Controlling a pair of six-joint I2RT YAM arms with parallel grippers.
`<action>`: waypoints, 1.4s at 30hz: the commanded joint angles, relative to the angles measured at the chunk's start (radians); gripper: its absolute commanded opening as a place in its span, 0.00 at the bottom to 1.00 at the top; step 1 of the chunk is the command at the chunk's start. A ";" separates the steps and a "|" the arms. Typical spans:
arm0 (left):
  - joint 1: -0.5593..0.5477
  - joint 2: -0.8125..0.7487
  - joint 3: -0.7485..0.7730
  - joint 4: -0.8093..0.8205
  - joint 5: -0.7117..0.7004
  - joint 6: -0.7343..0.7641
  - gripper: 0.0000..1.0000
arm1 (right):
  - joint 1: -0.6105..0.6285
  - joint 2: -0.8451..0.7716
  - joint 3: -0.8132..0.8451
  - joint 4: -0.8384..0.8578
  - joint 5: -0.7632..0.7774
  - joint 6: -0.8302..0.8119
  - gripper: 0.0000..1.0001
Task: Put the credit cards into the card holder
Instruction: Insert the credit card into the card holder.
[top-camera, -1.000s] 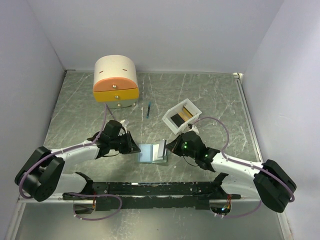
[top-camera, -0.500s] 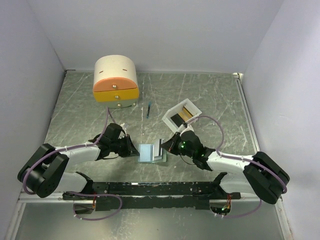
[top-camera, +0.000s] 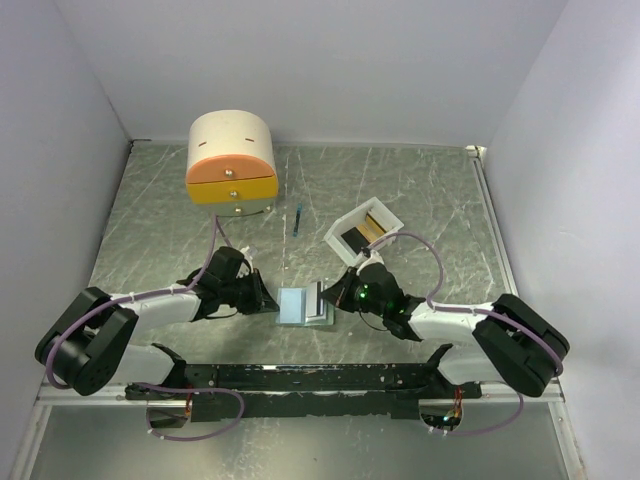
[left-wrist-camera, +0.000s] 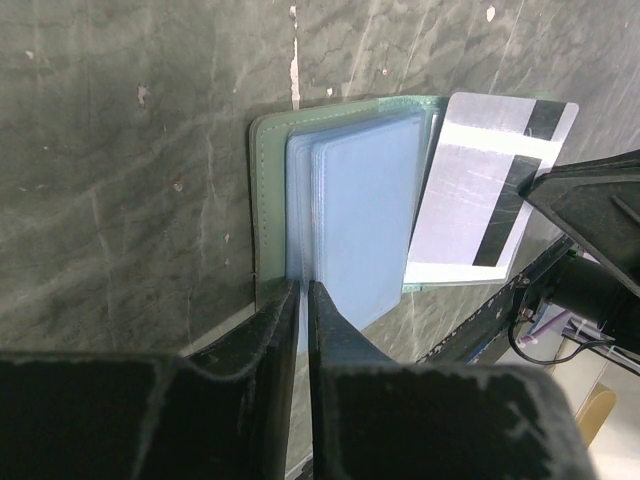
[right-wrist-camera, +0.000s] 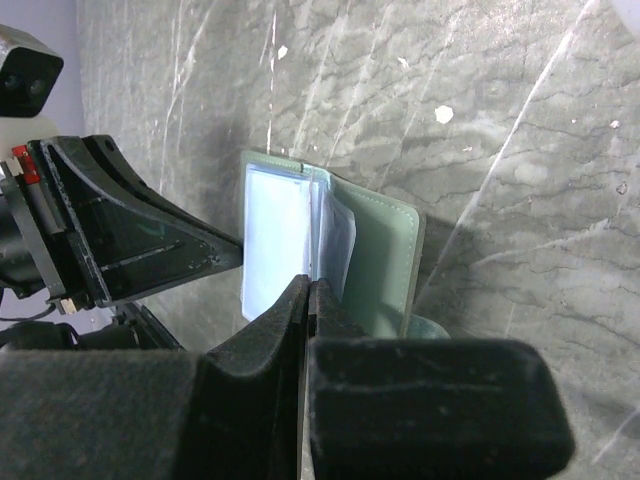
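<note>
The card holder (left-wrist-camera: 266, 200) lies open on the table (top-camera: 420, 190), in the lower middle of the top view, with its pale green cover down and its stack of clear bluish sleeves facing up. My left gripper (left-wrist-camera: 302, 300) has its fingers nearly together, clamped on the near edge of that stack at the bottom of my left wrist view, pinning the holder in place. My right gripper (right-wrist-camera: 307, 290) is pressed shut on a silver-backed card (left-wrist-camera: 480, 190) with a dark stripe. The card hangs tilted over the right half of the holder, upper right in the left wrist view. Its lower corner overlaps the sleeves, but I cannot tell whether its edge has entered a pocket.

I judge this to be the insertion step for this card. The next move calls for lining the card's leading edge up with a sleeve mouth and sliding it in flat while my left side holds firm.

Farther out, the white tray (top-camera: 350, 217) sits up and to the right, holding a black card (top-camera: 353, 241) and a gold card (top-camera: 377, 222), so more of the task remains.
</note>
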 joint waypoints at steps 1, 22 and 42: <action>-0.006 -0.003 -0.012 0.016 -0.002 0.002 0.20 | -0.002 0.013 -0.021 0.068 -0.014 -0.023 0.00; -0.035 -0.054 -0.062 0.026 -0.018 -0.043 0.20 | 0.000 0.028 -0.051 0.173 -0.032 -0.019 0.00; -0.039 -0.037 -0.052 0.024 -0.027 -0.035 0.19 | 0.000 0.119 -0.064 0.250 -0.071 -0.039 0.00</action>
